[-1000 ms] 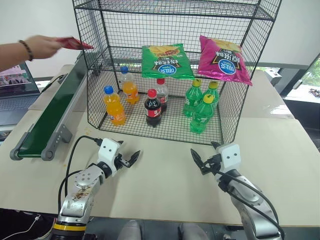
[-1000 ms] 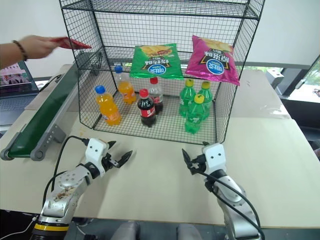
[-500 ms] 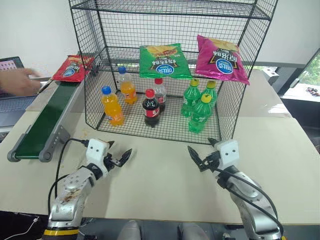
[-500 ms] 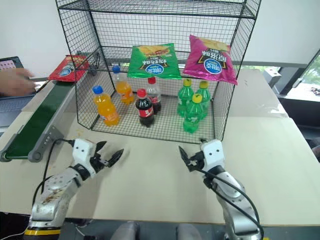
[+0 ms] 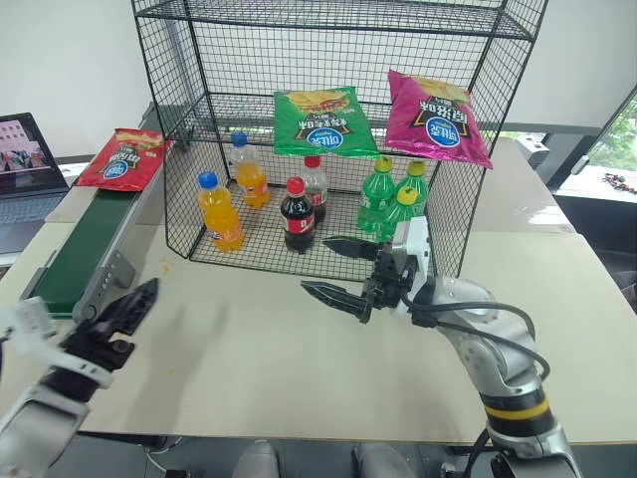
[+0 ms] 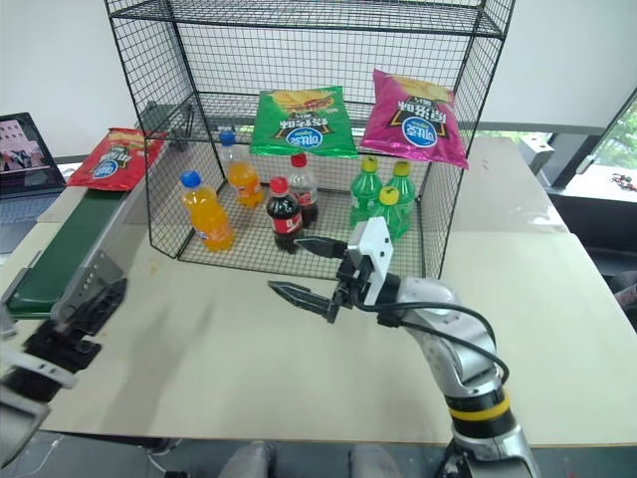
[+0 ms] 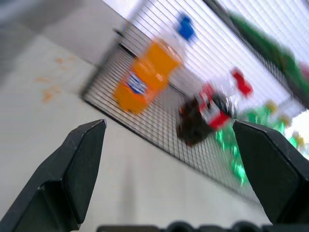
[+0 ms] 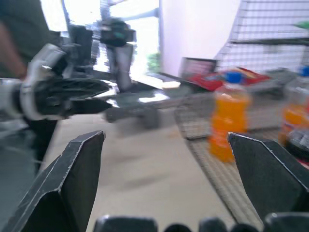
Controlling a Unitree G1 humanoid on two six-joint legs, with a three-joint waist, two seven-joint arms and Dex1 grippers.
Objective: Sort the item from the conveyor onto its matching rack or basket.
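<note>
Red bag (image 5: pixel 123 158) is lying on the far end of the belt (image 5: pixel 85 244), beside the rack (image 5: pixel 338 60) — ungripped. Both claws are standing wide and empty: left (image 5: pixel 117 317) near the belt, right (image 5: pixel 343 271) before the bottles.

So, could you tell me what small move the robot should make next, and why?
Probably swing the open left gripper further left and back, beside the conveyor's near end, as the red crisp bag rides toward it. The bag lies at the belt's far end, untouched, while both grippers hang empty over the table, and the right gripper is farther from it.
</note>
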